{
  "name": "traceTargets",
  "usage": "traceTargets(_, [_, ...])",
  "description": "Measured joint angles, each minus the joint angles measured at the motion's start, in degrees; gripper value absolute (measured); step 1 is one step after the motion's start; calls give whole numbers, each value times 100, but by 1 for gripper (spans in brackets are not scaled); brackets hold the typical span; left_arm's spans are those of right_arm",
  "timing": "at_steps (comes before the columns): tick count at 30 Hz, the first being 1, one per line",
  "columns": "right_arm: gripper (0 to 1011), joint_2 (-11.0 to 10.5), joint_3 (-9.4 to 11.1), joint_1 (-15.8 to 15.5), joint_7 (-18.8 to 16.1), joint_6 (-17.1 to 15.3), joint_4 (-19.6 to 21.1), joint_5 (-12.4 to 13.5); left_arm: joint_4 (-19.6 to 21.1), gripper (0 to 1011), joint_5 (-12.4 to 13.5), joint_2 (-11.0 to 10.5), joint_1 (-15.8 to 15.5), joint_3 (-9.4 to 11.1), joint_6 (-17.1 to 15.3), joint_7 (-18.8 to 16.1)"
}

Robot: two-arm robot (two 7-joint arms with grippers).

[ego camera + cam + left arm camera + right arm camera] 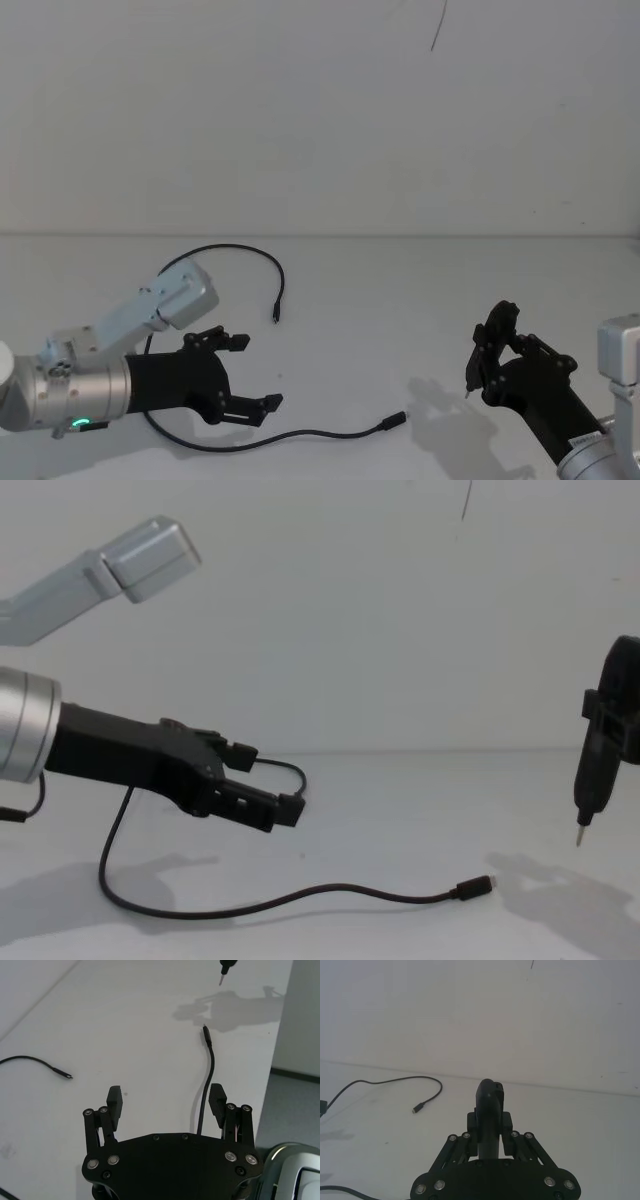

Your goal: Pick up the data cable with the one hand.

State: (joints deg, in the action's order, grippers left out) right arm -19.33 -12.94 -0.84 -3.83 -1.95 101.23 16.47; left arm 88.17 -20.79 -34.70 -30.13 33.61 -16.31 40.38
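- Black cable [300, 434], one plug metal-tipped.
- Black left gripper [256, 372]; silver wrist [70, 390] with a green ring [78, 423].
- Black right gripper [490, 1127].
- Black pen tool [598, 770], silver tip.
- Plain white surface [400, 300].
- Plain pale grey wall [300, 120], one thin dark streak.

The cable [320, 432] goes behind the left gripper [256, 371] — that middle bit is hidden. Far to the right of the left gripper, the right gripper [606, 715], closed on a pen [592, 770], is cut off by the chest view's edge — its back part is lost.
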Motion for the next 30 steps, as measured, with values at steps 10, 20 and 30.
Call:
traceTargets(10, [263, 0, 0, 0, 0, 0, 0, 0, -299, 1004, 145, 142, -308, 336, -119, 202])
traceTargets(20, [263, 0, 0, 0, 0, 0, 0, 0, -491, 1004, 198, 294, -489, 571, -274, 299])
traceTargets(30, [263, 0, 0, 0, 0, 0, 0, 0, -703, 1004, 226, 461, -625, 761, -455, 301])
